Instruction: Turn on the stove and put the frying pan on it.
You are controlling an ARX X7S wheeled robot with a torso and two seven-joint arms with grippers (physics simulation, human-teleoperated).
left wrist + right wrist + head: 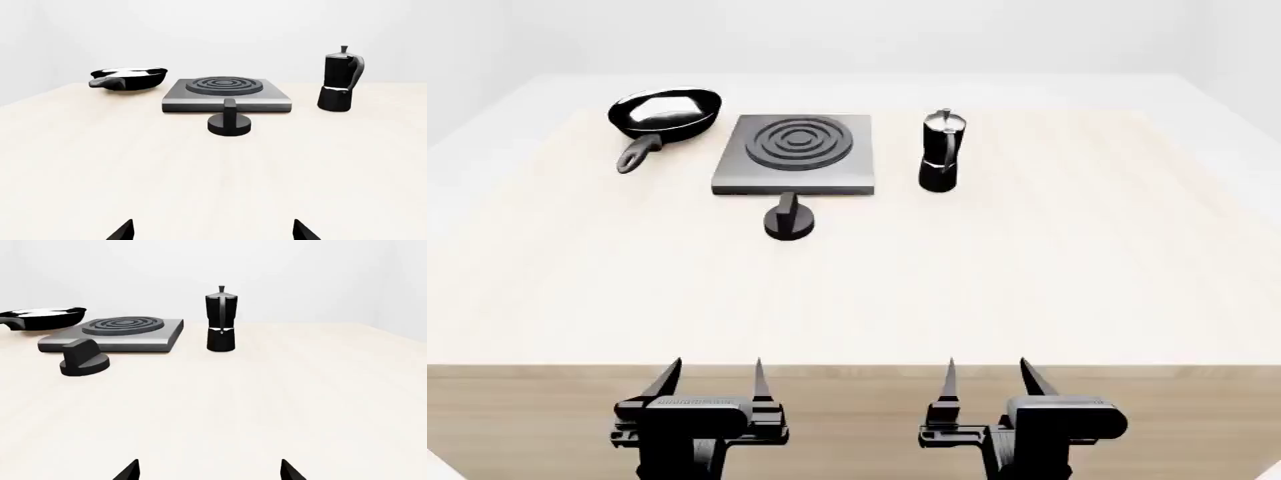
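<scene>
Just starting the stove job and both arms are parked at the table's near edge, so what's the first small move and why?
Probably reach the left gripper forward toward the knob. Both grippers are open and empty, the right gripper included. The knob sits in front of the stove, nearer the left arm's side, and the frying pan sits beside the stove, not on it.

Count on table (1068,280) — one stove (795,152), one knob (789,219), one frying pan (663,113), one moka pot (941,150); two grippers — left gripper (711,378), right gripper (992,378)
</scene>
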